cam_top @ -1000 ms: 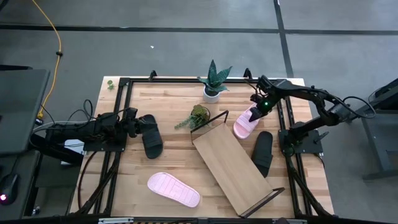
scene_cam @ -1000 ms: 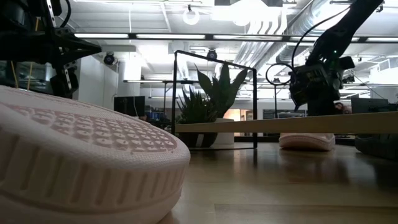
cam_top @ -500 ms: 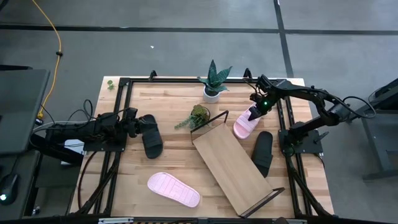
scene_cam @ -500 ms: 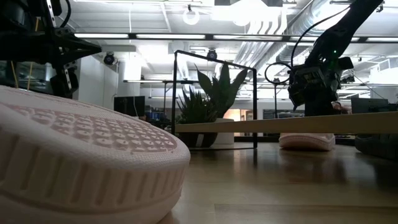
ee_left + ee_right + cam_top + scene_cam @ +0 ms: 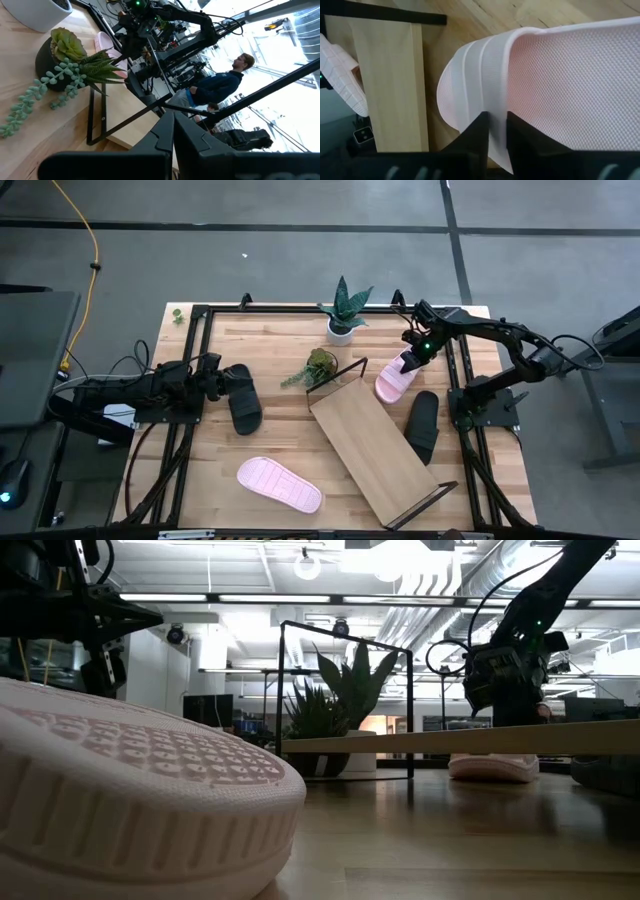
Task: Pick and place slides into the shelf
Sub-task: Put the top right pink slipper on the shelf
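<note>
My right gripper (image 5: 408,363) is at the far right of the table, shut on a light pink slide (image 5: 393,380) that lies beside the far end of the shelf (image 5: 375,445). The shelf is a light-wood board with black wire ends, lying slantwise mid-table. A black slide (image 5: 423,425) lies right of the shelf and another black slide (image 5: 242,398) lies on the left. A second pink slide (image 5: 279,484) lies sole up near the front edge. My left gripper (image 5: 215,375) is shut and holds nothing, level at the left beside the left black slide. My right gripper pinches a thin pink edge of the slide (image 5: 497,117) between its two fingers. One finger is on the ribbed outer face and one on the dotted face. The fingers slant down from the far right. The slide's sole (image 5: 492,767) rests on the table.
Two potted plants stand at the far middle, a spiky one (image 5: 343,310) in a white pot and a trailing one (image 5: 318,367) next to the shelf's far wire end. A black frame (image 5: 190,330) runs around the tabletop. A person (image 5: 220,85) stands in the room beyond the table.
My right gripper has stayed in place over the pink slide's far end, and its fingers have shut on the slide's edge. The slide has not shifted on the table.
</note>
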Robot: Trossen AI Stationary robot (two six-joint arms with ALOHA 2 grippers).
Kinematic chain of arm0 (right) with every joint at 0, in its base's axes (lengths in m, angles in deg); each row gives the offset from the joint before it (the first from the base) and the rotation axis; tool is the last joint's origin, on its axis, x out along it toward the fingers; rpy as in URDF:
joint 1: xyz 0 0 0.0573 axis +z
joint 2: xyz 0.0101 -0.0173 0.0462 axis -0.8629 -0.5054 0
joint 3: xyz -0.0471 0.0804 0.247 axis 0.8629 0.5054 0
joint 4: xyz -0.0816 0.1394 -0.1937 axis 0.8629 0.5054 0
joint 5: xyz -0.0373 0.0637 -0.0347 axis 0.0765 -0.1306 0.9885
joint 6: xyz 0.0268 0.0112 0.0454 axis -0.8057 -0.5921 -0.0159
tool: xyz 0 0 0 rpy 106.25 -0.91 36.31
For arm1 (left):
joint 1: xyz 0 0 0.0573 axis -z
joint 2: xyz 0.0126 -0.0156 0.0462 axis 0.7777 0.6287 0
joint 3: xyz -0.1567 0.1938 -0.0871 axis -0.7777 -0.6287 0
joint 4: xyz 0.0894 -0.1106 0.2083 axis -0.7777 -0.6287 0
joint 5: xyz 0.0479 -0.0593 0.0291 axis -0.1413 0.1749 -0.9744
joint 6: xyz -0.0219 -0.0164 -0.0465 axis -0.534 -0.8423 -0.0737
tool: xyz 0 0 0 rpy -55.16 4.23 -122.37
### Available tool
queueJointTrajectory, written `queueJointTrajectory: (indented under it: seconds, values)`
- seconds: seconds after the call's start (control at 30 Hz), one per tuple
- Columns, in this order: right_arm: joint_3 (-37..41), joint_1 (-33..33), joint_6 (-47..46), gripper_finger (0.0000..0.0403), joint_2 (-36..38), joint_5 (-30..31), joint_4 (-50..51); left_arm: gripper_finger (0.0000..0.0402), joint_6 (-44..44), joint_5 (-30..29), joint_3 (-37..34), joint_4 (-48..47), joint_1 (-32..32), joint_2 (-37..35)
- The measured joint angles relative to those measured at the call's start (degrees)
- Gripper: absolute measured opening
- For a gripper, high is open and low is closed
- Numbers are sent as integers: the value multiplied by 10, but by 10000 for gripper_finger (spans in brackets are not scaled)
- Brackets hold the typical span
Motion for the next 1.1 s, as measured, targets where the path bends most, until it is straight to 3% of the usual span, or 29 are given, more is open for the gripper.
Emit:
queueJointTrajectory:
  seconds: [0.17,0.73,1.1]
  values:
    - [0,-1,0,5,0,-2,0,1,1,0,0,0,0,0]
    - [0,-1,-9,2,5,2,6,1,1,0,0,0,0,0]
    - [0,-1,-27,0,75,4,14,1,0,0,0,0,0,0]
